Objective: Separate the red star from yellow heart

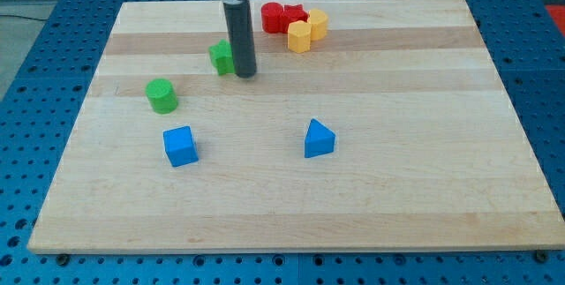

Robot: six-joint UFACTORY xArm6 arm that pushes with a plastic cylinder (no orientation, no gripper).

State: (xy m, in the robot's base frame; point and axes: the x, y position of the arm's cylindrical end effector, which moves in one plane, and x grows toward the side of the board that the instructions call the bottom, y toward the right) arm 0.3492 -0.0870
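The rod (240, 33) ran out of view at the top edge. It hid the right part of a green block (222, 56) touching the left of my tip (246, 76); shape undetermined. Up-right of my tip, red blocks (279, 17) were clustered, outlines indistinct, partly covered by yellow blocks (305, 31).

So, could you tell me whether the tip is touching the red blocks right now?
No, my tip sits beside a green block, well to the view's left of the red blocks.
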